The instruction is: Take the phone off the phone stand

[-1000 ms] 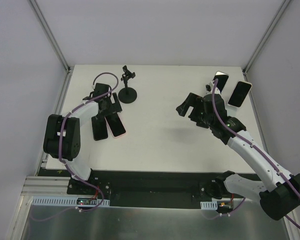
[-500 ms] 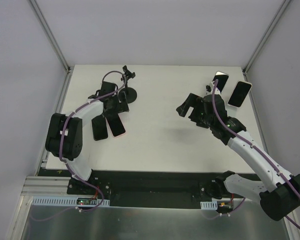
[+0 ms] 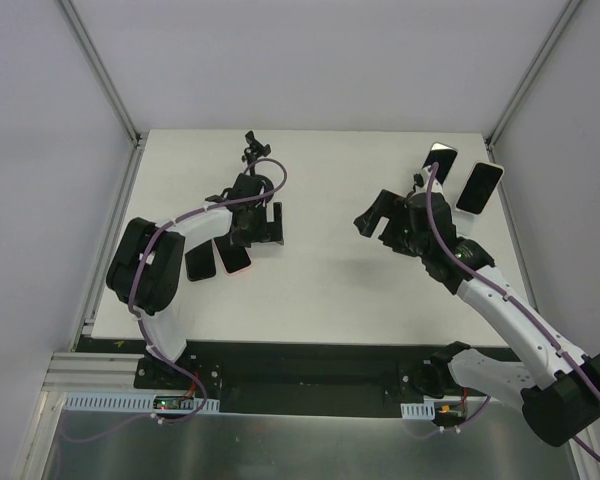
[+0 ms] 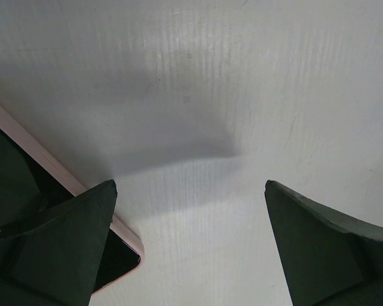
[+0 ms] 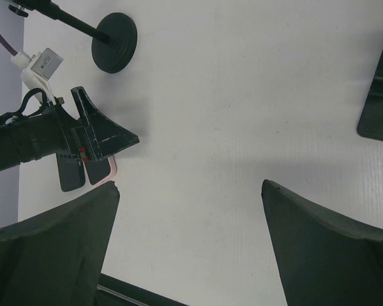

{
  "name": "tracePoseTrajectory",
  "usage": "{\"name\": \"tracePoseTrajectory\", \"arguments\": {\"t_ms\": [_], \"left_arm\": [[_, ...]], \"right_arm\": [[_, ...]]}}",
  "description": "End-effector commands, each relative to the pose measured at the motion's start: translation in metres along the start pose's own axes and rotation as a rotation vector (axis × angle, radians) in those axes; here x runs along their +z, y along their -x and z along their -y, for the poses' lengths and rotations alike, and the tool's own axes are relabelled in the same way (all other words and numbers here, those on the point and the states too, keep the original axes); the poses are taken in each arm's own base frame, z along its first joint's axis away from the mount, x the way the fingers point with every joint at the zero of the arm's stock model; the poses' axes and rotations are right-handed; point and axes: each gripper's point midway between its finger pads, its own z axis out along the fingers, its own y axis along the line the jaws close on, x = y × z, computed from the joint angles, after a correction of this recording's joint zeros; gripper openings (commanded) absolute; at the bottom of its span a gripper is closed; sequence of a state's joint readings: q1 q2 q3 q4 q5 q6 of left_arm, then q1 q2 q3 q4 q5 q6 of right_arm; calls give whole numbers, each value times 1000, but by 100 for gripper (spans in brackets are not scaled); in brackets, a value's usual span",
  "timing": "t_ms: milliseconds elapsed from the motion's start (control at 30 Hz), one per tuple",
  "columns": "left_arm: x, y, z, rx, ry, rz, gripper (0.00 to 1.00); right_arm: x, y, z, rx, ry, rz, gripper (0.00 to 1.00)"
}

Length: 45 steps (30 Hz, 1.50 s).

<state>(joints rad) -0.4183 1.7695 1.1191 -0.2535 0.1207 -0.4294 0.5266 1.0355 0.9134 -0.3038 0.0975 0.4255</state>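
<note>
Phone stand (image 3: 253,150): it stands at the back of the white desk (image 3: 320,270), on the left side. Its clip is up on top. Part of its round foot is hidden behind the left arm in the top view.
Pink phone (image 3: 236,257): it lies flat on the desk, in front of the stand and apart from it. One corner shows by the left finger in the left wrist view.
Black phone (image 3: 200,260): it lies flat just beside the pink phone, on its left.
Left fingers (image 3: 264,230): they are spread wide apart and hold nothing. Only bare desk and a shadow lie between them. They are just to the right of the pink phone.
Right fingers (image 3: 377,213): they are spread apart too and hold nothing. They hang over the desk on the right side, well apart from the stand.
Two more phones (image 3: 480,186): they lie flat side by side near the back right corner of the desk.
</note>
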Motion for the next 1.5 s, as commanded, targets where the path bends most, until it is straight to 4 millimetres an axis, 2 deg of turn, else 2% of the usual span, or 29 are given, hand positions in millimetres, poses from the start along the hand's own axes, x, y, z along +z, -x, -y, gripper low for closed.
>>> {"name": "tracePoseTrajectory", "arguments": {"t_ms": [0,200,467,800,1067,1167,1267,1467], "left_arm": [[1,-17,-11,19,21,-61,99],[0,-31,-29,11,68,-89,99],[-10,-35,-53,-38,117,-73,99],[-20,-34,-66,-83,135,-47,99],[-29,-46,-77,-128,150,-44,99],[-33,-48,-75,-129,137,-37,99],[-43,-41,-69,-122,112,2,99],[-80,-12,-50,-66,36,151,99]], "right_arm": [[-7,7,-1,6,11,33,96],[-5,6,-2,14,13,28,96],[-3,6,-5,16,21,23,96],[0,6,-5,0,18,15,96],[1,9,2,-61,-11,17,96],[2,12,12,-109,-51,7,96],[4,18,26,-127,-100,-3,96],[11,31,69,-165,-249,-8,96]]}}
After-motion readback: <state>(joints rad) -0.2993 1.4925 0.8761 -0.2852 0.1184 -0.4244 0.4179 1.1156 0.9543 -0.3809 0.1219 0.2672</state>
